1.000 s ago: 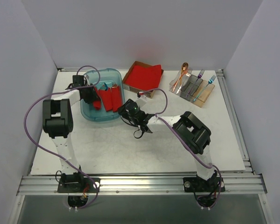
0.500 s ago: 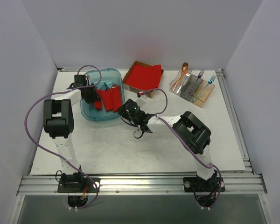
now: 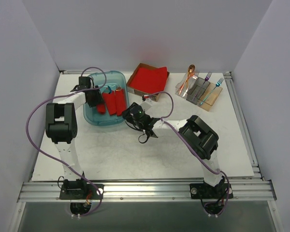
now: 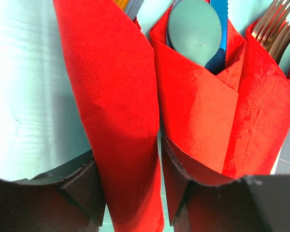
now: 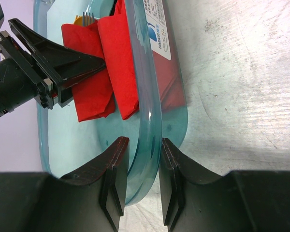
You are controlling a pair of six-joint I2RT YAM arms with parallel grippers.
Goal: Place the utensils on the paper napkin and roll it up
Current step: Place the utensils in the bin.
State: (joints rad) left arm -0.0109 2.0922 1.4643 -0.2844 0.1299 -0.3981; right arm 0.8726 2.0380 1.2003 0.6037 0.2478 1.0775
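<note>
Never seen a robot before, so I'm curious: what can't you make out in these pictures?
Left wrist view: cutlery handles, hidden inside the red bundles.
Right wrist view: print on the blue bin label, too small to read.
Top view: the purple fork tines, too small to count.

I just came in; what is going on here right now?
The right hand is closed on the wall of the blue bin, steadying it. The left hand is inside the bin, its fingers on either side of one red roll; whether they press it is unclear. Other rolls lie beside it. Loose utensils wait in the rack at the far right.
</note>
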